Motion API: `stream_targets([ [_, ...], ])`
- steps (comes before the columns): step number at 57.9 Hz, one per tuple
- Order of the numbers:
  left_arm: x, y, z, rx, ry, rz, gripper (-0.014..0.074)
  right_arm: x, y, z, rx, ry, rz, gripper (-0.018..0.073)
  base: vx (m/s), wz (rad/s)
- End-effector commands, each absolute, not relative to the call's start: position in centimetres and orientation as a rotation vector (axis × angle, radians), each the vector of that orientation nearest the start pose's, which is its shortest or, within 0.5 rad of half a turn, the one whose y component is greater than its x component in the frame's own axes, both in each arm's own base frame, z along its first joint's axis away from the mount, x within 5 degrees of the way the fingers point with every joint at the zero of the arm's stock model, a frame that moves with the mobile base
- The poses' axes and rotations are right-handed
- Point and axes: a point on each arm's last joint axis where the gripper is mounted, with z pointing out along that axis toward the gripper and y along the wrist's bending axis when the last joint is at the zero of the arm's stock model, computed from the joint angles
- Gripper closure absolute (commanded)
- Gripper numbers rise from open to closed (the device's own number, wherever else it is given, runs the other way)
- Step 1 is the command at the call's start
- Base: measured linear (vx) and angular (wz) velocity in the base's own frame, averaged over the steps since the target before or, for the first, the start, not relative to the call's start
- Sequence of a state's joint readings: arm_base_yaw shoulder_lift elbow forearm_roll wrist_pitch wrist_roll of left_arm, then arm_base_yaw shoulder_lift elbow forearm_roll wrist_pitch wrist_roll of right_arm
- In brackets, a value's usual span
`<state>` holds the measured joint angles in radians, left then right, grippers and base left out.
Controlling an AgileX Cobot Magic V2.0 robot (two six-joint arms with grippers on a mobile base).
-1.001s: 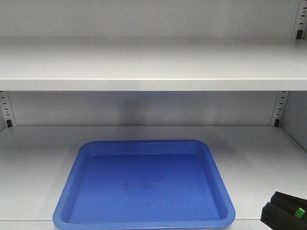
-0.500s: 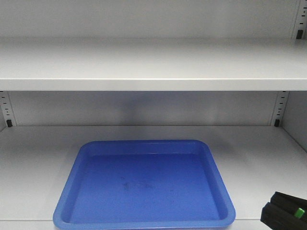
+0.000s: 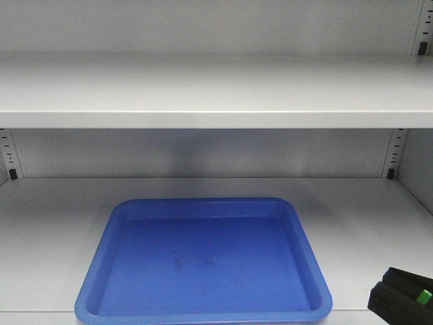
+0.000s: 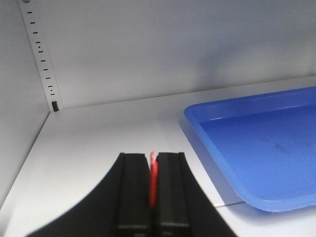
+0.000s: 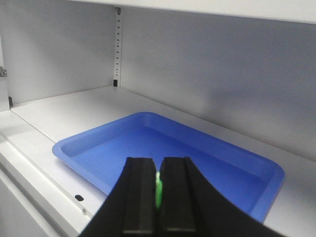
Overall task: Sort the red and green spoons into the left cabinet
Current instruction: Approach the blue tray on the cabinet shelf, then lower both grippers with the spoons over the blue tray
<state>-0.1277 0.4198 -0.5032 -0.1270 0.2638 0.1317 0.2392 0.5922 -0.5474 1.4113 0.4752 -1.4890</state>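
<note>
1. The left cabinet point(image 3: 216, 91) fills your front view. It is pale grey-white, with an upper shelf across the top, a wide lower shelf point(image 3: 47, 237) beneath it, and slotted strips point(image 3: 8, 152) at the far corners.
2. A blue tray point(image 3: 203, 201) sits on the lower shelf, close to its near edge and roughly central. Its floor is bare apart from faint smudges, and neither spoon lies in it.
3. Your left gripper point(image 4: 153, 163) shows only in its own wrist view. It is over bare shelf just left of the tray's near left corner, with its jaws drawn close and pinching the red spoon point(image 4: 153, 182).
4. Your right gripper point(image 5: 157, 165) sits at the near right corner of the front view, right of the tray. Its wrist camera looks across the tray towards the far left corner. Its jaws are also drawn close, pinching the green spoon point(image 5: 158, 192).
5. Only a thin sliver of each spoon shows between the pads. You cannot tell which end is held or how the rest hangs.
6. My reading is that the carry is finished and placing is the step in hand, since both spoons are at the cabinet and neither has been set down.
7. Next, I would bring each gripper in over the tray or bare shelf in turn. Lower it until the spoon is near the surface, then spread the jaws.
8. Keep clear of the tray rim and the upper shelf overhead, and move one arm at a time so the two do not meet over the tray.
</note>
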Motion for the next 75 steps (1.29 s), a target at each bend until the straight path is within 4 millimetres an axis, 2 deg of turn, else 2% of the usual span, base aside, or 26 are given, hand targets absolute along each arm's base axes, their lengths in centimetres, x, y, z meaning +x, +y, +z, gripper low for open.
stream_targets([
  [1,9.1,-1.4,34.8,0.109,1.53,-0.125,0.06,10.7,6.6,35.5,-0.551,1.474,0.517,0.0562,0.0,0.0],
  [9,9.3,-1.4,35.0,0.095,1.517,-0.139,0.06,11.6,6.3,35.5,-0.431,1.5,0.543,0.0562,0.0,0.0],
  [17,10.8,-1.7,34.4,0.058,1.577,-0.188,0.06,13.7,6.0,34.8,-0.303,1.569,0.521,0.0562,0.0,0.0],
  [23,12.0,-1.9,34.8,0.058,1.612,-0.198,0.06,15.0,6.2,34.0,-0.361,1.601,0.456,0.0562,0.0,0.0],
  [30,13.2,-2.6,36.4,0.133,1.604,-0.196,0.06,16.3,6.8,33.6,-0.405,1.621,0.452,0.0562,0.0,0.0],
  [42,14.8,-5.0,38.1,0.315,1.611,-0.257,0.06,19.0,7.6,34.5,-0.441,1.626,0.451,0.0562,0.0,0.0],
  [53,16.7,-7.3,37.5,0.45,1.64,-0.296,0.06,21.5,8.5,35.1,-0.46,1.638,0.476,0.0562,0.0,0.0],
  [66,19.0,-9.5,36.0,0.478,1.68,-0.329,0.06,24.2,9.7,35.4,-0.503,1.643,0.536,0.0562,0.0,0.0],
  [75,20.1,-11.1,36.9,0.535,1.655,-0.338,0.06,25.6,10.2,35.2,-0.516,1.652,0.558,0.0562,0.0,0.0],
])
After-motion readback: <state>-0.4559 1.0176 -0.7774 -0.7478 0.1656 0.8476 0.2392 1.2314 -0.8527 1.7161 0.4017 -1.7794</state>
